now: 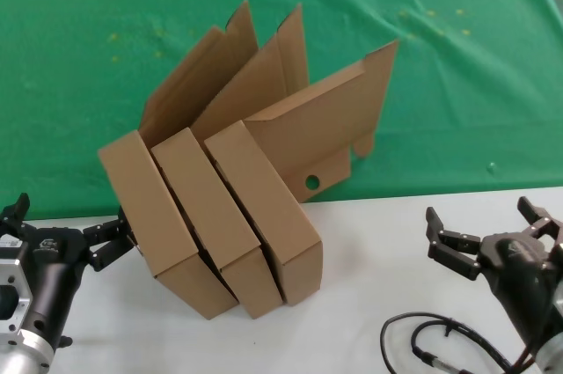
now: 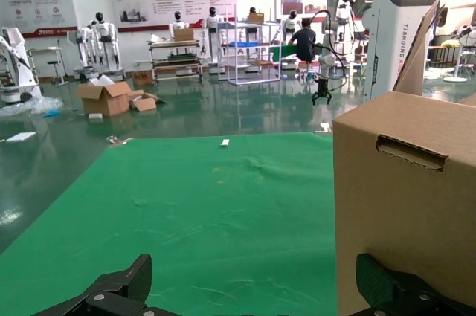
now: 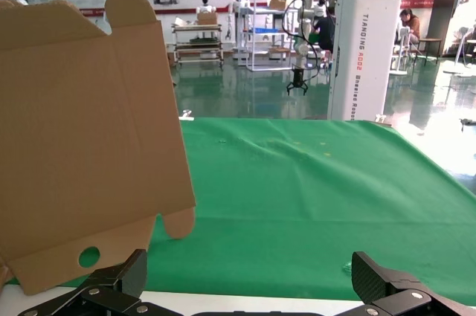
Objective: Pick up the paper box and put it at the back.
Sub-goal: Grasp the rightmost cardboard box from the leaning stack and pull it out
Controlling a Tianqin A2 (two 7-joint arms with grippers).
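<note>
Waiting to start: three cardboard mailer boxes [image 1: 224, 216] straddle the white surface's [image 1: 396, 251] back edge.
Left tool [image 1: 66, 238] wide beside the leftmost box [image 1: 163, 224], right tool [image 1: 493, 233] wide, empty; nothing lifted onto green cloth [image 1: 457, 84].

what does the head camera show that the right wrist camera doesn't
Only the head view shows all three brown cardboard boxes standing side by side: the left box, the middle box and the right box. It also shows the white tabletop, the left gripper open beside the left box, and a black cable.

The right wrist view, unlike the head view, shows the hall behind, with a white machine cabinet.

Both show the green cloth, the right box's raised lid with its round hole, and the open right gripper.
</note>
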